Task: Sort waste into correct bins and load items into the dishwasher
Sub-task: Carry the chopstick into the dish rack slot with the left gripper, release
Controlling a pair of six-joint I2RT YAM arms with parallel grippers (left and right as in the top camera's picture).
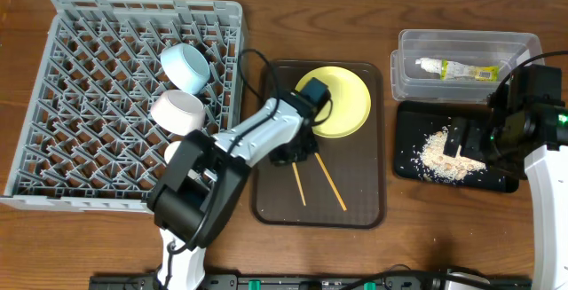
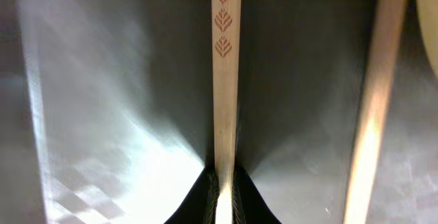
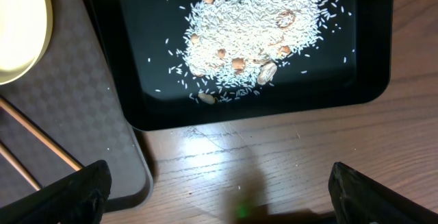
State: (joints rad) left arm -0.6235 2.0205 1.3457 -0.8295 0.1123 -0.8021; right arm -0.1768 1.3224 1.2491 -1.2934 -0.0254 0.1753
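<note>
My left gripper (image 2: 224, 186) is pinched tight on one chopstick (image 2: 224, 80) near its middle; my right gripper (image 3: 219, 196) gapes empty. Even held near its centre, the chopstick could swivel or slip when lifted.

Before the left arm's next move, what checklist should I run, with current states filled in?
1. Grip: left gripper shut on one chopstick: ok.
2. The second chopstick lies apart, outside the grip: ok.
3. Hold point along the stick's length: near the middle: ok.
4. The right gripper is open and empty: ok.
5. The dish rack has free cells: ok.
6. The yellow plate is loaded: not ok, it is on the brown tray.
</note>
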